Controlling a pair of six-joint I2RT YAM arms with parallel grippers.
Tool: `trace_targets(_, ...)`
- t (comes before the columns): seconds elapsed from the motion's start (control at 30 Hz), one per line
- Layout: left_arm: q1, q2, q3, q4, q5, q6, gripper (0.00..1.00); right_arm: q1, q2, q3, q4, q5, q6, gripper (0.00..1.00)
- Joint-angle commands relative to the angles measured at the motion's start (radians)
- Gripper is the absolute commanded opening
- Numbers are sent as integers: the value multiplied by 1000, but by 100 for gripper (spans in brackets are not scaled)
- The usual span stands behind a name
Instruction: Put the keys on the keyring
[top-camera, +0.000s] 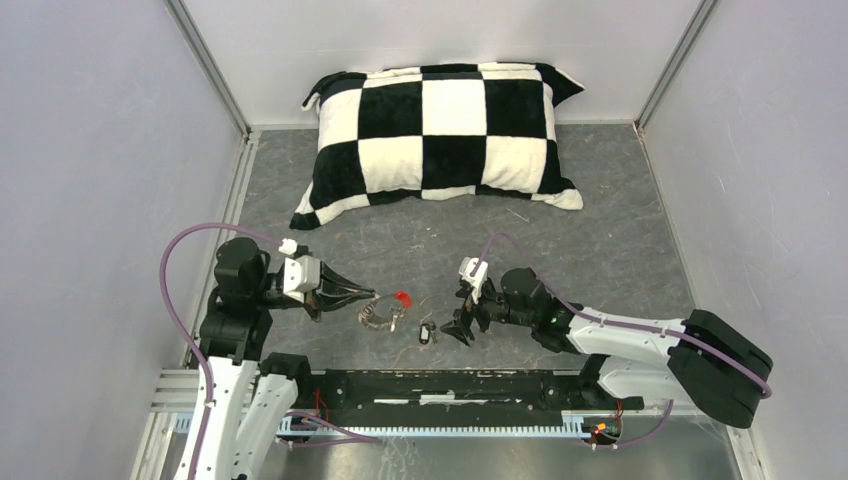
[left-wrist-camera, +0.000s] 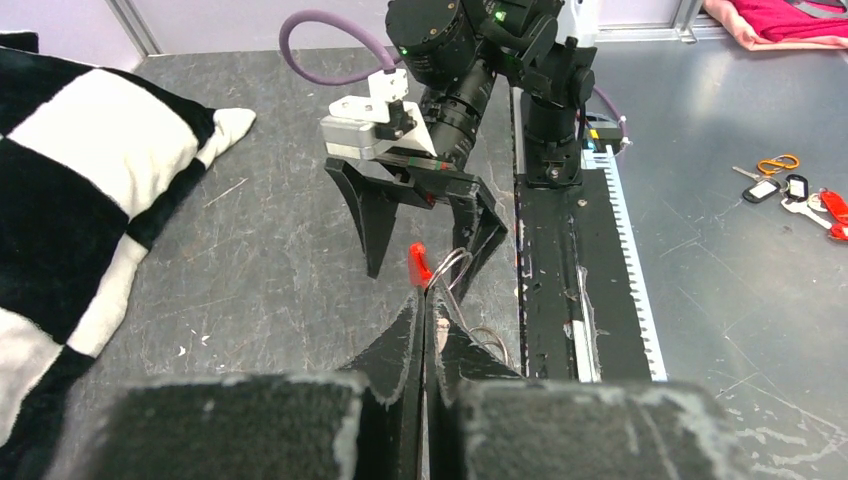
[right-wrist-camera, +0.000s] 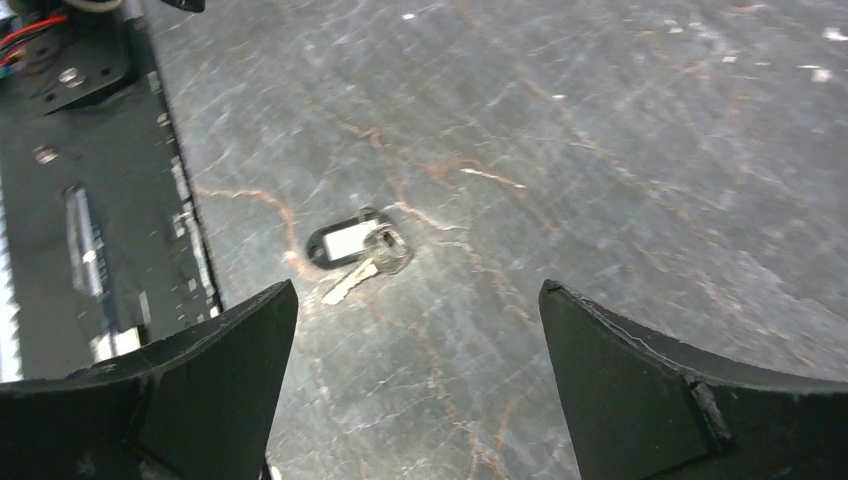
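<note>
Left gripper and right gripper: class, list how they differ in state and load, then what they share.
The left gripper is shut; the right gripper is wide open. The left gripper pinches the keyring; the right gripper holds nothing, a key lying loose in front of it. Both are black and two-fingered.

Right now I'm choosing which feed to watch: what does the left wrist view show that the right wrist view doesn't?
Only left wrist: the left gripper shut on the keyring, its red sleeve, the checkered pillow. Only right wrist: a tagged key lying on the grey table in front of the right gripper. Both: the open right gripper, that table, the black base rail.
</note>
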Motion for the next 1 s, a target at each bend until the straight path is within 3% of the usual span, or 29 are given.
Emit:
trace_targets(0.0,5,9,51,16,28,25,2,4,-17,9,95,273,21,98)
trace_targets(0.07,5,6,62,15,16,21,2,0,4,27,123,406,50,98)
trace_targets(0.17,5,-8,70,10,15,6,2,-4,61,75,117,410,27,98)
trace_targets(0.33,5,-22,67,10,28,-21,2,-6,179,134,52,227,-240,97)
trace_targets(0.43,5,-21,64,9,26,-40,2,-9,171,106,62,148,-422,84)
trace_targets(0.53,4,-23,60,10,25,-41,2,-24,165,100,37,50,-524,81)
trace_targets(0.7,5,-17,60,10,19,-40,2,-24,175,133,10,-145,-584,77)
trace_targets(0.87,5,-3,59,9,7,-34,2,-25,254,174,10,-341,-581,62)
trace_targets(0.97,5,-2,61,9,6,-29,2,-24,284,169,61,-382,-542,52)
